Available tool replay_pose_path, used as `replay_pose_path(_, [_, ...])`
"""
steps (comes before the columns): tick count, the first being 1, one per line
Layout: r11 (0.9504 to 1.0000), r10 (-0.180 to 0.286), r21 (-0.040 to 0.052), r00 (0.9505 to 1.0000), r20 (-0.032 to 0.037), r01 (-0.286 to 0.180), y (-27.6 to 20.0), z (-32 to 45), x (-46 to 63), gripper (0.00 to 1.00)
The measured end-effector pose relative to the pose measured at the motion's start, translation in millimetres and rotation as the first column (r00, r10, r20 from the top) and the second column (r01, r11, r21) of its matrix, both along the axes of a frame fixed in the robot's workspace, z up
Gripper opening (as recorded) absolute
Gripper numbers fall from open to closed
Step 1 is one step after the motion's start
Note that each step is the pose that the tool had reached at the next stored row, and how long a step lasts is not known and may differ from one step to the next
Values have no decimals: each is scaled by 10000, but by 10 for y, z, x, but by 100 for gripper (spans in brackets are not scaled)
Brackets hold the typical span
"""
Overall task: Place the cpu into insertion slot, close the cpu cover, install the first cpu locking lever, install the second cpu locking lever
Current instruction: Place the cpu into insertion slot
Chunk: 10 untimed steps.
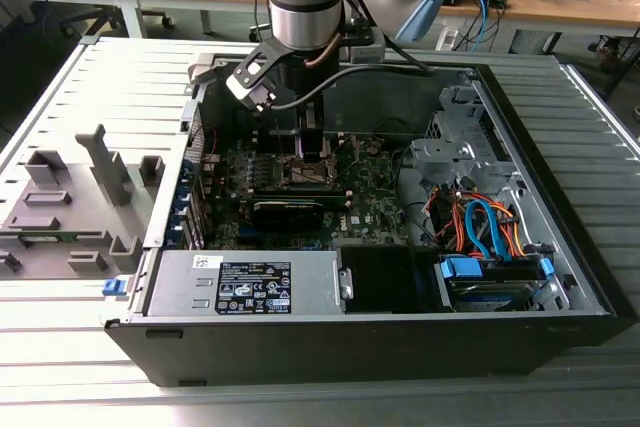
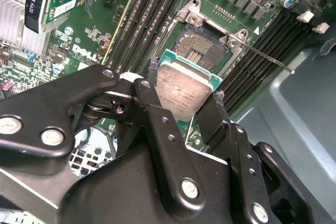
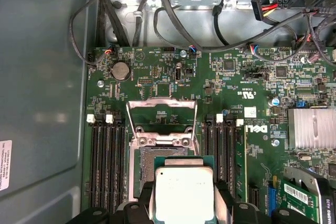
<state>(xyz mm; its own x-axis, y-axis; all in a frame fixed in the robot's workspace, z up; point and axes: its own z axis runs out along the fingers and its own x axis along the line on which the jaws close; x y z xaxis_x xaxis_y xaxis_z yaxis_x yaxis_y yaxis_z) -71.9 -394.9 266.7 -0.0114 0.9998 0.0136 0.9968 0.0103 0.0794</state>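
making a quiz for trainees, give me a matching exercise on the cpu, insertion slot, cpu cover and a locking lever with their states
1 cpu
2 insertion slot
3 cpu cover
4 locking lever

a swung up, open
b gripped in the tool
c empty, contacts bare
d sticking out from the socket corner

Pairs: 1-b, 2-c, 3-a, 4-d

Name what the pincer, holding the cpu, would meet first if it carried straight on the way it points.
Probably the open insertion slot: the pincer holds the cpu above it, and the cpu cover is swung open. How far apart they are, and how well aligned, is unclear.
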Motion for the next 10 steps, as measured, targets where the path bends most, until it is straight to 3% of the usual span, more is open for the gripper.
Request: replay_pose_path(10, [10000,0,-2,10000,-2,0,26,-25,-1,54])
